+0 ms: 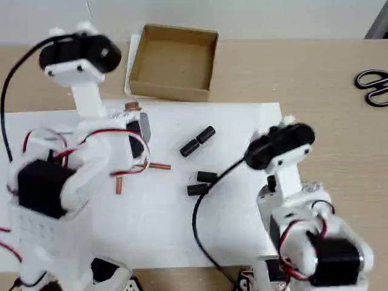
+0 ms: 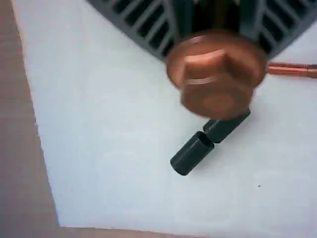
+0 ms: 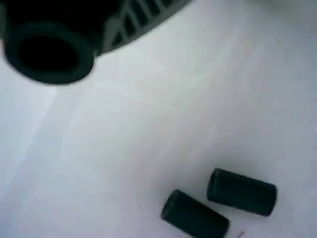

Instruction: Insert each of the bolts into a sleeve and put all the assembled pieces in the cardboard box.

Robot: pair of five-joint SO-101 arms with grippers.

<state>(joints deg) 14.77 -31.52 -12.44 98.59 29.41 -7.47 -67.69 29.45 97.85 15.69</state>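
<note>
Right up close, the left gripper (image 2: 218,17) has its dark ribbed jaws clamped on a copper bolt (image 2: 215,74), hex head facing the lens. Below it, on the white paper (image 2: 109,124), two black sleeves lie end to end: the nearer sleeve (image 2: 192,153) in full view, the farther sleeve (image 2: 225,126) partly hidden behind the bolt head. A second copper bolt (image 2: 292,70) lies flat at the edge. Brown table (image 2: 20,148) borders the sheet.

soft, even light fell bright on the white paper sheet (image 1: 157,224); the short black cylindrical sleeves (image 2: 192,153) cast faint shadows, and the copper hex-headed bolt (image 2: 215,74) wore a pale sheen.
</note>
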